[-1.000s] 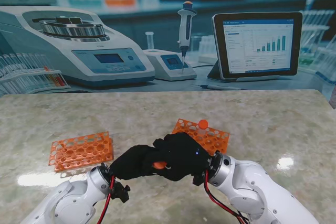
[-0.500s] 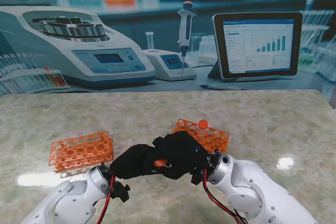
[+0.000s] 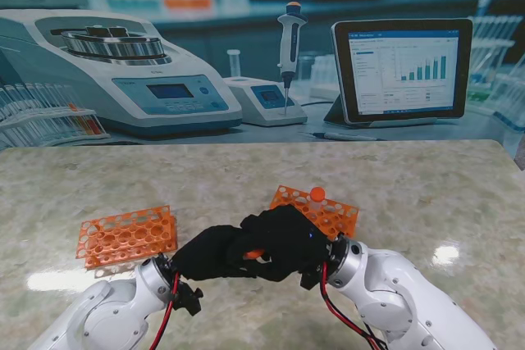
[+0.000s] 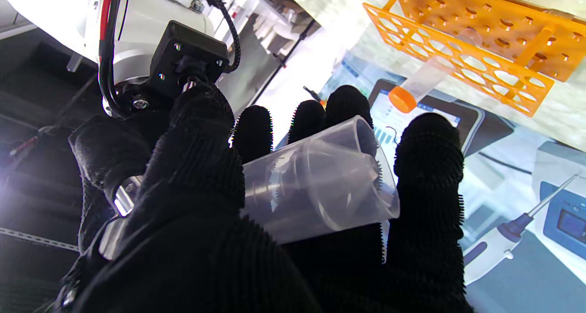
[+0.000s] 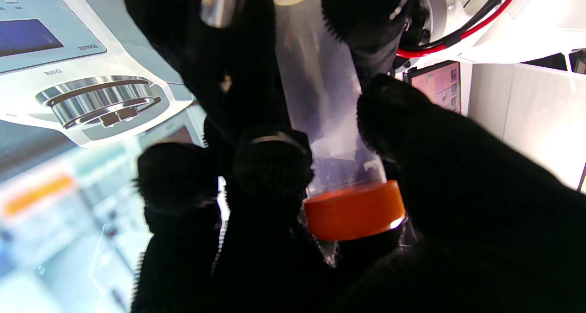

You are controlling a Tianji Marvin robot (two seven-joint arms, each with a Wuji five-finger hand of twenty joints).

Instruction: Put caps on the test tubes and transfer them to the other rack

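Note:
My two black-gloved hands meet over the table's near middle. My left hand [image 3: 207, 253] is shut on a clear test tube [image 4: 316, 185], which lies across its palm [image 4: 192, 212]. My right hand [image 3: 283, 239] is shut on the orange cap [image 5: 355, 210] sitting on that tube's [image 5: 320, 89] end; a sliver of the cap [image 3: 253, 254] shows between the hands. One orange rack [image 3: 127, 235] lies to the left. A second orange rack [image 3: 328, 212], just beyond my right hand, holds one capped tube [image 3: 317, 194], also visible as the tube [image 4: 419, 84] in the rack [image 4: 480, 70].
The marble table [image 3: 410, 194] runs back to a far edge. Behind it stand a centrifuge [image 3: 115, 67], a pipette on a stand [image 3: 289, 47] and a tablet [image 3: 402, 67]. Tube racks [image 3: 41, 116] sit at the far left.
Both hands stay pressed together in place. The right hand's fingers have shifted slightly around the cap, so less orange shows between the hands than a second ago.

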